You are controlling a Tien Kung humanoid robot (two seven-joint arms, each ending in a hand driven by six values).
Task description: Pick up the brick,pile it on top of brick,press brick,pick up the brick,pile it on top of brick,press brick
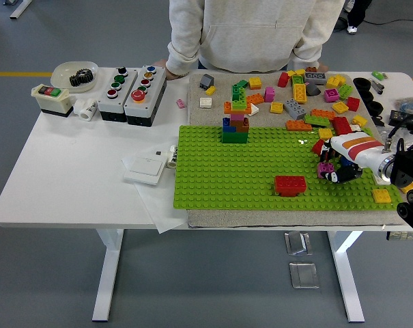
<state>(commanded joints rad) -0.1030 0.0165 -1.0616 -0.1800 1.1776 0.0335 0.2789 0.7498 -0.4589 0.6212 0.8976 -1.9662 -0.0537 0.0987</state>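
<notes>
Magenta brick [323, 170] under right hand [343, 164]

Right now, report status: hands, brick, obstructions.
Right robot hand low over green baseplate, fingers around magenta brick. Left hand not in view. Red brick sits apart, nearby. Brick stack unobstructed.

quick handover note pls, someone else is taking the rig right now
Right hand: low over the right part of the green baseplate, fingers curled around a small magenta brick; whether it is lifted yet is not clear.
Left hand: not in view.
Brick stack stands at the baseplate's far edge. A red brick sits alone near the front; a yellow brick at the right end. Loose bricks lie on the mat behind.
A person stands at the far side, one hand on the table edge.
Left: carry the brick, pile, press, repeat.
</notes>
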